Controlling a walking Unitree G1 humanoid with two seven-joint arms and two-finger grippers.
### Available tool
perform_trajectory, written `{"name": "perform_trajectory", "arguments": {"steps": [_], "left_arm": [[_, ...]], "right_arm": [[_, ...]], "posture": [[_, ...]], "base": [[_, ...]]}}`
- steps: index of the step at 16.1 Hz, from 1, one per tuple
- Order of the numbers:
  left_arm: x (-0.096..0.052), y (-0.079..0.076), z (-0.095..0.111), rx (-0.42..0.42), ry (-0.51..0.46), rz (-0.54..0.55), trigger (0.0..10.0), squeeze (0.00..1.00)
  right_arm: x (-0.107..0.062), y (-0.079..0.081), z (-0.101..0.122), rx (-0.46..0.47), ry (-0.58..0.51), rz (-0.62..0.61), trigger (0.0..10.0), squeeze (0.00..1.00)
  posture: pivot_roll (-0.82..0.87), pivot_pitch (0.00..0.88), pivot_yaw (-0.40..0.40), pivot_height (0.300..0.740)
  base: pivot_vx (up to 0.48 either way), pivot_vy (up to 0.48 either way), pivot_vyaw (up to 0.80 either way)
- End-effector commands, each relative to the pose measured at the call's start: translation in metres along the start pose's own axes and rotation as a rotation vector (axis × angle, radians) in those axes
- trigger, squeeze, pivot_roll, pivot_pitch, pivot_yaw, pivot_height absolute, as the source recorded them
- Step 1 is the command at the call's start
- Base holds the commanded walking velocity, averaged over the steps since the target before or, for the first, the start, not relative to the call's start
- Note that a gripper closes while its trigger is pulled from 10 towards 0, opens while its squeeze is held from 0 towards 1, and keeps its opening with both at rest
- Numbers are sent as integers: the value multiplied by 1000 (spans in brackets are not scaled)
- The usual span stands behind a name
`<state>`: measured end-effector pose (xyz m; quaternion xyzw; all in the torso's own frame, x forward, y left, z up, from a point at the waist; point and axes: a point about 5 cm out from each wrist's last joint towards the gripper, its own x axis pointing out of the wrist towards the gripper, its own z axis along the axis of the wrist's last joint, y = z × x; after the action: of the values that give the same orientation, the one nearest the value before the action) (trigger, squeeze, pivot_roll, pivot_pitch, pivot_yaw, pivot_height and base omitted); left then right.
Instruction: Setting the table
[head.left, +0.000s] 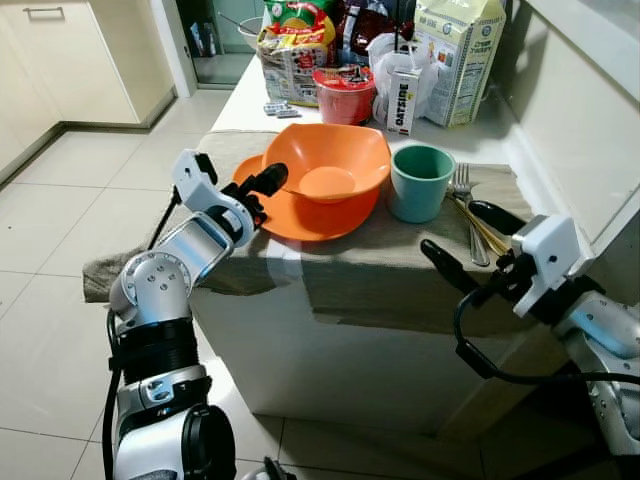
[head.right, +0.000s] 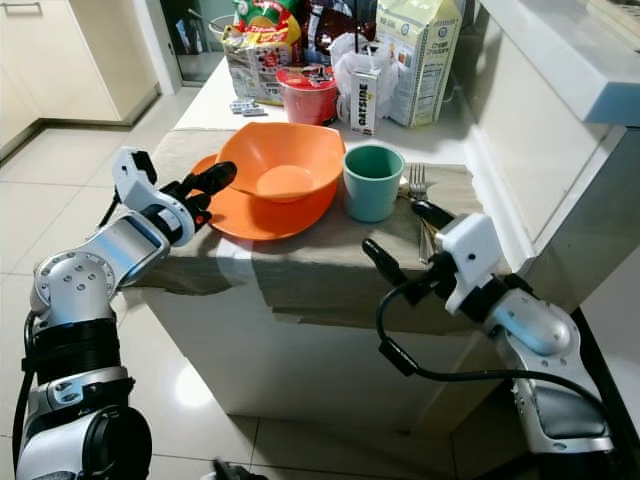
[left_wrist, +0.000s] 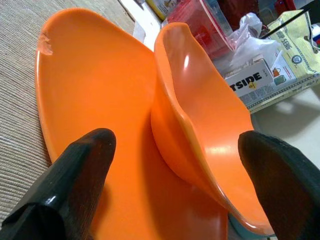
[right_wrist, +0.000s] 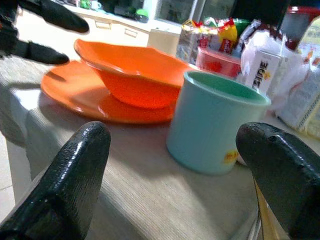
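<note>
An orange bowl sits on an orange plate on a beige cloth mat that covers the counter's front end. Right of them stands a teal cup, then a fork with yellowish cutlery beside it. My left gripper is open at the bowl's left side; in the left wrist view the bowl's rim lies between its fingers. My right gripper is open low over the mat's front right, a short way from the cup, with nothing between its fingers.
Groceries crowd the back of the counter: a red tub, an Oatside carton, a tall milk carton and a snack bag. A wall ledge runs close on the right. Tiled floor lies to the left.
</note>
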<state>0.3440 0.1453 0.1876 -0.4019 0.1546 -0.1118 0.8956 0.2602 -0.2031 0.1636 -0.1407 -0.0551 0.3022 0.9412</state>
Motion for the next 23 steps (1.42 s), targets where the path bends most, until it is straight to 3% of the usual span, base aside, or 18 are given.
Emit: {"name": "perform_trajectory", "arguments": {"steps": [1,7,11,23], "left_arm": [[0,-3,1,14,-2,6,10000,0],[5,-7,1,-6,12,-2,10000,0],[14,-21,0,-56,3,-40,10000,0],[32,-19,-9,-31,42,-15,10000,0]], "right_arm": [[-3,3,-12,1,32,1,10000,0],[0,4,-16,-16,8,-2,10000,0],[7,5,-12,-16,-23,-2,10000,0],[12,10,-7,-6,-49,15,10000,0]], "posture": [[-201,0,68,740],[-198,0,70,740],[-198,0,68,740],[-208,6,65,740]], "base": [[0,0,0],[0,0,0],[0,0,0],[0,0,0]]}}
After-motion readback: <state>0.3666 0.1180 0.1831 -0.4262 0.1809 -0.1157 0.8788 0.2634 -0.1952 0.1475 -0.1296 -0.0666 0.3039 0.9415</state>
